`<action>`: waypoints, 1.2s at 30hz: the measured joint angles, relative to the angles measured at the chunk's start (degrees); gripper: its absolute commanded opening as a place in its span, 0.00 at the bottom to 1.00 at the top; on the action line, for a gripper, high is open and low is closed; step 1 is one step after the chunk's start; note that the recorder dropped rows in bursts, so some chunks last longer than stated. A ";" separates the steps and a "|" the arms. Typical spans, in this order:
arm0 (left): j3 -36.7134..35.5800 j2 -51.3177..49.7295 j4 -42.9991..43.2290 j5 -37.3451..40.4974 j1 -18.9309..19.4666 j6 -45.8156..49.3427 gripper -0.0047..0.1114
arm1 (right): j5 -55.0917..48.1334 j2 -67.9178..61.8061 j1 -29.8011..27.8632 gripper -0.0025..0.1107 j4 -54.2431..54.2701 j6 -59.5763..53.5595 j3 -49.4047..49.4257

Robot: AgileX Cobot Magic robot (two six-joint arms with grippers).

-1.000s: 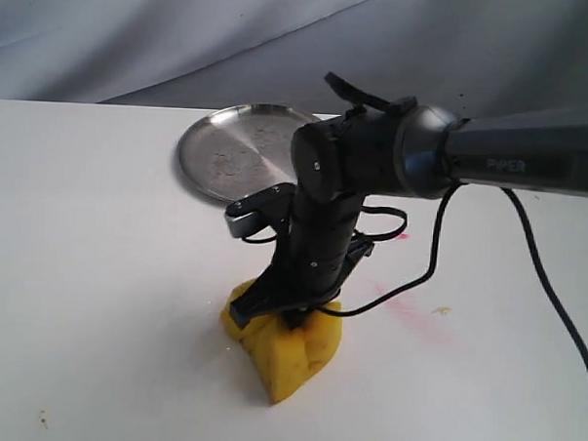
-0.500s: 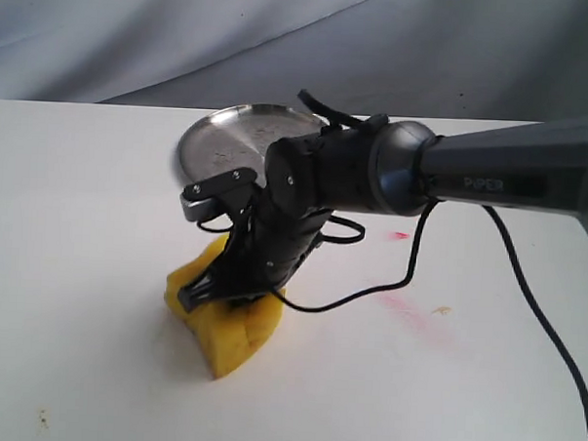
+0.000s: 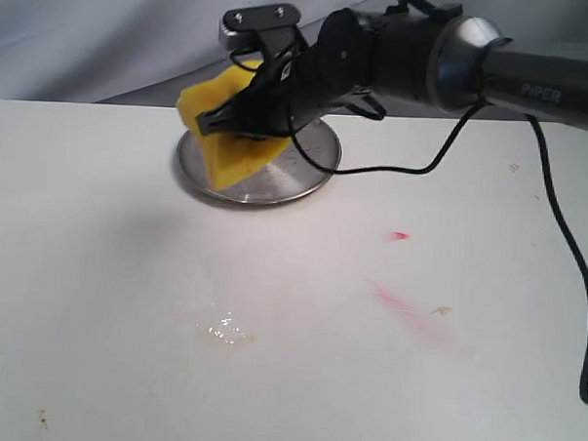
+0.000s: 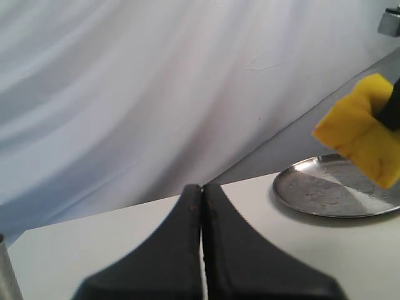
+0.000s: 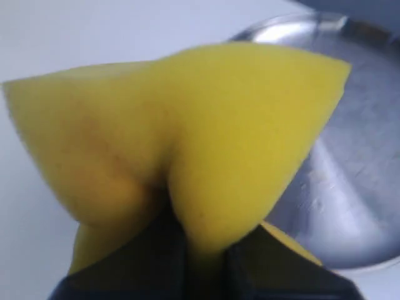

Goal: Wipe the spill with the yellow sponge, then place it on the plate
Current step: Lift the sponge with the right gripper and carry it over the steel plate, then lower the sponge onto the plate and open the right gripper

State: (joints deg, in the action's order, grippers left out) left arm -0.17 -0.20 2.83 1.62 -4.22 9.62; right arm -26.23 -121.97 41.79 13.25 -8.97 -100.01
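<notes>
Sponge (image 3: 219, 139) lifted over plate (image 3: 275, 198), far rim hidden

My right arm (image 3: 534, 80) reaches in from the right and across the top, long and nearly level, with the wrist (image 3: 379, 53) bent down toward the left. My right hand (image 3: 244, 126) is clamped on the yellow sponge (image 3: 219, 149), fingers (image 5: 144, 278) pinching deep into the foam. My left hand (image 4: 201, 194) points level, its jaws pressed flat together.
</notes>
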 measured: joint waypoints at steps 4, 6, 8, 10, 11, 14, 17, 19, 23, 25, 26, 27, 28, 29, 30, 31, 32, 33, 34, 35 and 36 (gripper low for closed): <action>0.00 0.00 0.00 0.00 0.00 0.00 0.04 | 4.46 -2.05 -3.34 0.02 2.19 1.13 -2.79; 0.00 0.00 0.00 0.00 0.00 0.00 0.04 | 6.58 -3.60 -4.97 0.02 5.07 1.40 -3.78; 0.00 0.00 0.00 0.00 0.00 0.00 0.04 | 8.52 -4.94 -6.23 0.02 7.99 1.63 -4.14; 0.00 0.00 0.00 0.00 0.00 0.00 0.04 | 10.67 -6.20 -7.19 0.02 10.33 1.63 -4.27; 0.00 0.00 0.00 0.00 0.00 0.00 0.04 | 11.73 -6.83 -7.48 0.02 10.97 1.63 -4.36; 0.00 0.00 0.00 0.00 0.00 0.00 0.04 | 14.27 -8.63 -7.81 0.02 11.73 1.41 -4.36; 0.00 0.00 0.00 0.00 0.00 0.00 0.04 | 15.59 -10.07 -7.81 0.03 11.96 0.89 -4.36; 0.00 0.00 0.00 0.00 0.00 0.00 0.04 | 16.29 -10.72 -7.95 0.07 12.09 0.46 -4.36; 0.00 0.00 0.00 0.00 0.00 0.00 0.04 | 17.86 -11.19 -7.95 0.29 12.09 0.14 -4.36; 0.00 0.00 0.00 0.00 0.00 0.00 0.04 | 18.33 -11.29 -7.95 0.41 12.09 0.14 -4.36; 0.00 0.00 0.00 0.00 0.00 0.00 0.04 | 18.59 -11.32 -7.95 0.48 12.09 0.10 -4.36; 0.00 0.00 0.00 0.00 0.00 0.00 0.04 | 18.90 -11.42 -7.95 0.54 12.09 0.10 -4.36; 0.00 0.00 0.00 0.00 0.00 0.00 0.04 | 19.05 -11.45 -7.95 0.59 12.09 0.10 -4.36; 0.00 0.00 0.00 0.00 0.00 0.00 0.04 | 19.22 -11.54 -7.95 0.63 12.09 0.10 -4.36; 0.00 0.00 0.00 0.00 0.00 0.00 0.04 | 19.30 -11.67 -7.95 0.65 12.09 0.01 -4.36; 0.00 0.00 0.00 0.00 0.00 0.00 0.04 | 19.47 -11.79 -7.95 0.67 12.20 0.01 -4.36; 0.00 0.00 0.00 0.00 0.00 0.00 0.04 | 19.47 -11.79 -7.95 0.67 12.20 0.01 -4.36; 0.00 0.00 0.00 0.00 0.00 0.00 0.04 | 19.53 -11.88 -7.95 0.67 12.30 0.01 -4.36; 0.00 0.00 0.00 0.00 0.00 0.00 0.04 | 19.53 -11.88 -7.95 0.67 12.30 0.01 -4.36; 0.00 0.00 0.00 0.00 0.00 0.00 0.04 | 19.53 -11.88 -7.95 0.67 12.30 0.01 -4.36; 0.00 0.00 0.00 0.00 0.00 0.00 0.04 | 19.23 -11.88 -7.95 0.67 12.30 0.01 -4.36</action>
State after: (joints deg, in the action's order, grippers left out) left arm -0.17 -0.20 2.83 1.62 -4.22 9.62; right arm -7.00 -133.84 33.84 25.55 -8.96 -104.37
